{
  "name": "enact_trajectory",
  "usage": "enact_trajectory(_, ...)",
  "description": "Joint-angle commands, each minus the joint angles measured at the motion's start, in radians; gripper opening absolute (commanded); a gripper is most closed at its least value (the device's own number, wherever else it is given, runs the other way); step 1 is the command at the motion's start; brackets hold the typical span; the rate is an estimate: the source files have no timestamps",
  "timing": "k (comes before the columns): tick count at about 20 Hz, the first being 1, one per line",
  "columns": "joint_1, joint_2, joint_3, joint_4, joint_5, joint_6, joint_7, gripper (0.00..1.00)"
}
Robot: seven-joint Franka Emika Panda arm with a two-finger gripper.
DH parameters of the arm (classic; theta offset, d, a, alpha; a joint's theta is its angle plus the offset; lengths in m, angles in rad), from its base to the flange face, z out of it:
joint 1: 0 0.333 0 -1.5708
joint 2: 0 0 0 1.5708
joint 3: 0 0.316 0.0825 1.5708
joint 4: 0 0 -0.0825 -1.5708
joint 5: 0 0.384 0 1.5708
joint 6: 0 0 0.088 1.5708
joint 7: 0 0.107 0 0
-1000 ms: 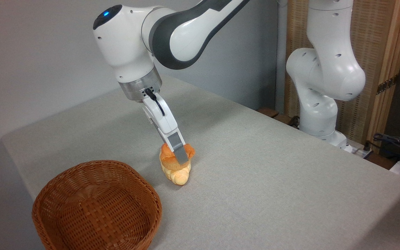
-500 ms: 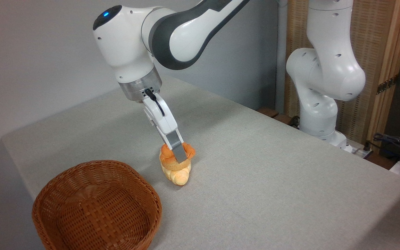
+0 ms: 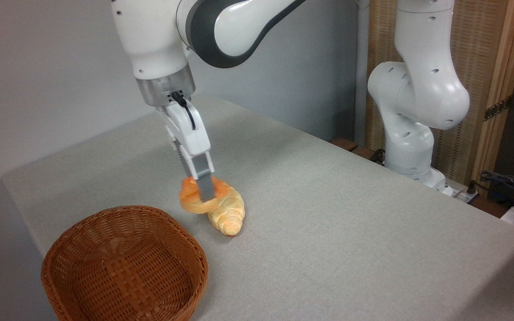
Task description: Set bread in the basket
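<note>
Clamping the bread [image 3: 193, 200] between its fingers, the gripper [image 3: 205, 195] was seen pointing steeply down from the white arm [image 3: 221, 26], with one grey finger [image 3: 204, 180] laid across the bun's near face. The bread, an orange-brown bun with a paler base, was held just above the grey table [image 3: 350, 223], overlapping in the picture the upper left end of a pale yellow ridged roll [image 3: 228, 214]. Whether the bun touched the roll could not be told. The roll was lying on the cloth with its tip pointed toward about five o'clock. The basket [image 3: 125, 263], brown woven wicker with low sides, was set on the table near the bun, at roughly seven o'clock from it, and nothing was seen inside it. At about three o'clock from the gripper, well apart, the arm's white base column [image 3: 413, 98] was standing at the table's far edge.
</note>
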Motion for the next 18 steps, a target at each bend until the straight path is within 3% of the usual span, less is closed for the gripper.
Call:
enact_trajectory(1,0.001,0.008,0.012,0.009,-0.002,0.136,-0.014,0.62)
enact_trajectory(2,0.003,0.014,0.012,0.009,-0.003,0.185,-0.017,0.69)
enact_trajectory(3,0.004,0.019,0.014,0.009,-0.002,0.237,-0.02,0.83)
enact_trajectory(6,0.008,0.037,0.03,0.009,-0.016,0.339,-0.025,0.99)
enact_trajectory(18,0.004,0.062,0.032,0.029,-0.031,0.367,-0.095,1.0)
